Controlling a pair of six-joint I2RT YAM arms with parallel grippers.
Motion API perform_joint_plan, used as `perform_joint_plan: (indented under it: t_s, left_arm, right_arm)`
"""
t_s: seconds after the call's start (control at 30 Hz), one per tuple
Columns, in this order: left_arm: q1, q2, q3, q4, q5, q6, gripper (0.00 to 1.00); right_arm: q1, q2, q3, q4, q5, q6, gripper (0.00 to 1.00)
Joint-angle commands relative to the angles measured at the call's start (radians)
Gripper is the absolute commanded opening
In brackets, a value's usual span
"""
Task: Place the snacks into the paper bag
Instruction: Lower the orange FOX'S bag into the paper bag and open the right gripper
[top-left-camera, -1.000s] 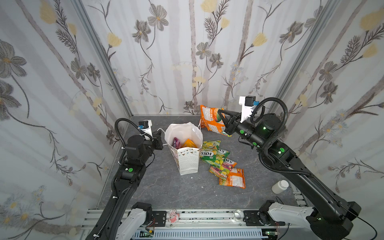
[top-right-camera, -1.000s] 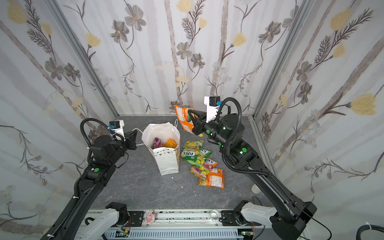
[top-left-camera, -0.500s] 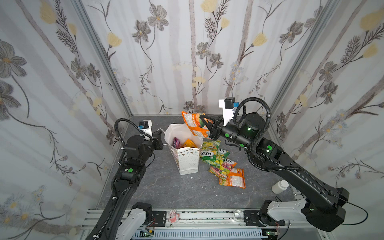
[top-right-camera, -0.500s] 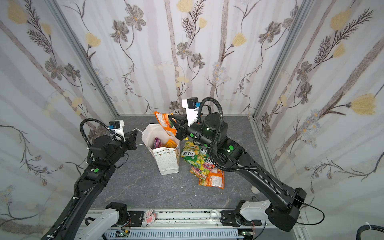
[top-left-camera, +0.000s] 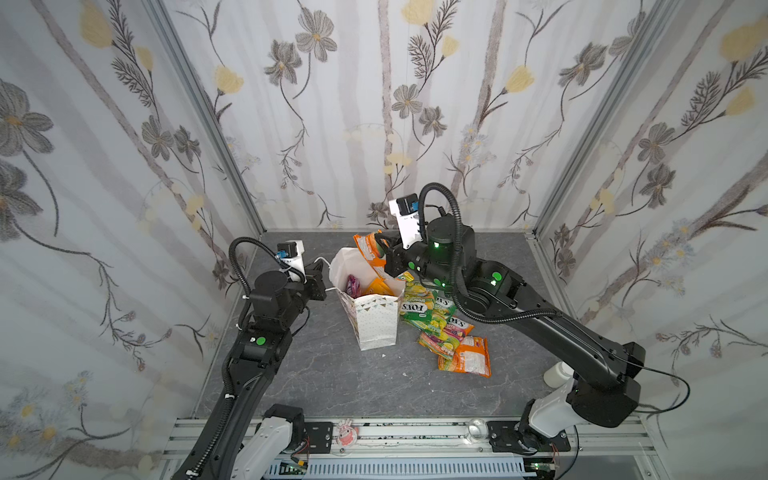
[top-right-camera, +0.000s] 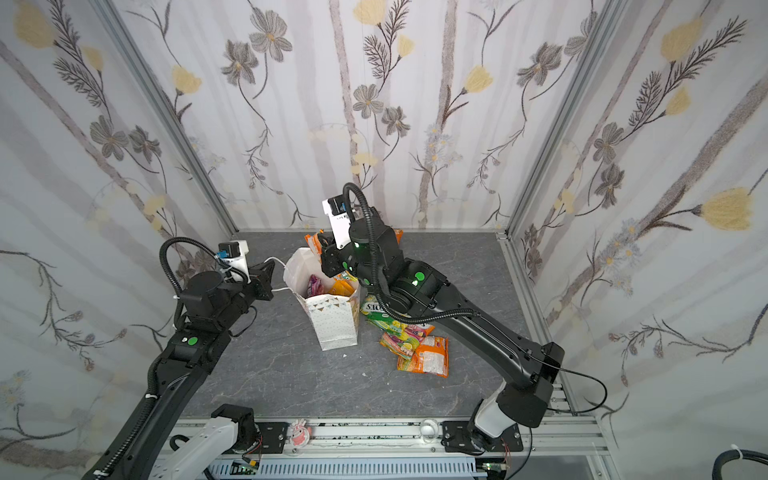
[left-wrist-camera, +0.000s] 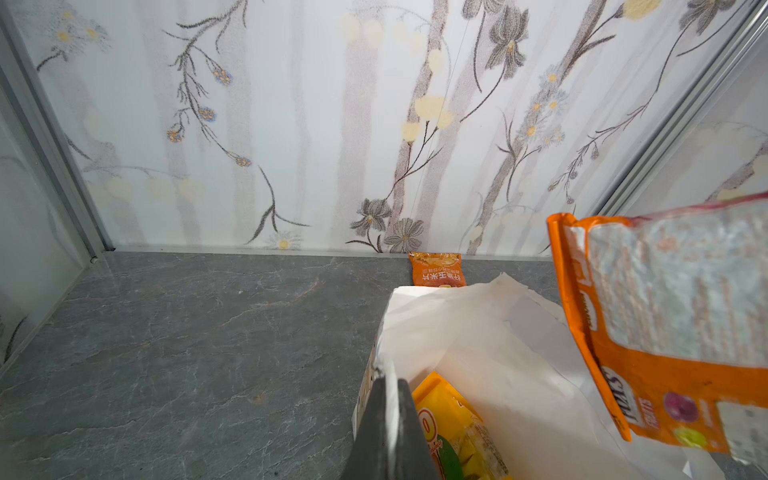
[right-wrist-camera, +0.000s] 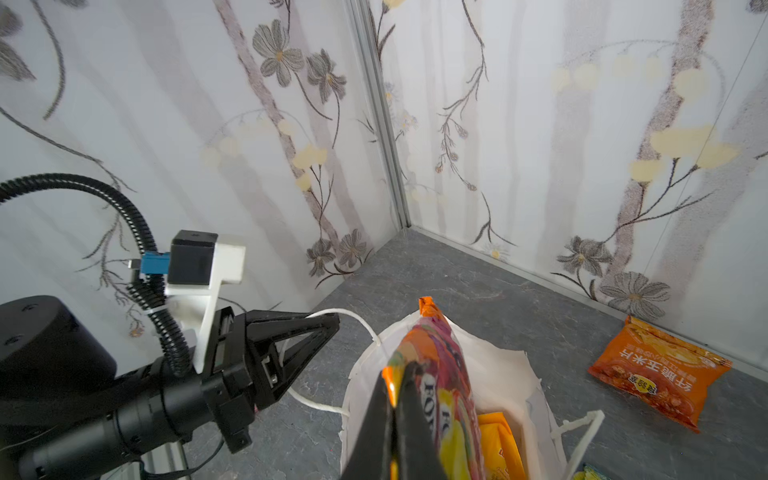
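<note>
Nearest you, loose snacks (top-left-camera: 440, 328) lie at the paper bag's (top-left-camera: 374, 324) four o'clock. They look light, glossy and slippery, so pinch a crimped edge. At nine o'clock your left gripper (right-wrist-camera: 332, 322) clenches the cord handle (right-wrist-camera: 357, 318). Your right gripper (right-wrist-camera: 395, 374) grasps a FOX'S packet (right-wrist-camera: 436, 365) by its edge over the mouth. A second orange packet (right-wrist-camera: 656, 374) lies toward one o'clock.

- I see a grey marbled tabletop (top-left-camera: 332, 386), flat, with walls on three sides.
- The paper bag (top-left-camera: 376, 324) stands upright on it near the middle, mouth open.
- On the right arm's side of the bag is a loose pile of snacks touching its wall: overlapping green-yellow FOX'S packets (top-left-camera: 419, 311), with an orange packet (top-left-camera: 467, 361) at the near end.
- A lone orange packet (right-wrist-camera: 660, 374) lies flat by the back wall — well apart from the pile.
- A small white scrap (top-left-camera: 383, 356) lies at the bag's foot.
- A white container (top-left-camera: 555, 372) sits at the right edge, partly hidden by the arm.
</note>
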Motion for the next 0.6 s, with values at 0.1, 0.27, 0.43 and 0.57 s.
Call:
perform_joint_plan:
  t_s: [0.1, 0.27, 0.43, 0.57]
  left_arm:
    - [0.001, -0.002, -0.003, 0.030, -0.007, -0.003, 0.00]
    - [0.002, 0.000, -0.001, 0.029, -0.006, -0.003, 0.00]
    - [0.001, 0.000, -0.001, 0.028, -0.009, -0.002, 0.00]
    - [0.001, -0.001, 0.000, 0.029, -0.006, -0.003, 0.00]
  right_arm:
    - [0.027, 0.126, 0.152, -0.189, 0.226, -0.039, 0.00]
    - [0.049, 0.209, 0.255, -0.296, 0.355, -0.051, 0.00]
    - [0.052, 0.226, 0.276, -0.331, 0.389, -0.059, 0.00]
    - [0.052, 0.231, 0.276, -0.353, 0.409, -0.065, 0.00]
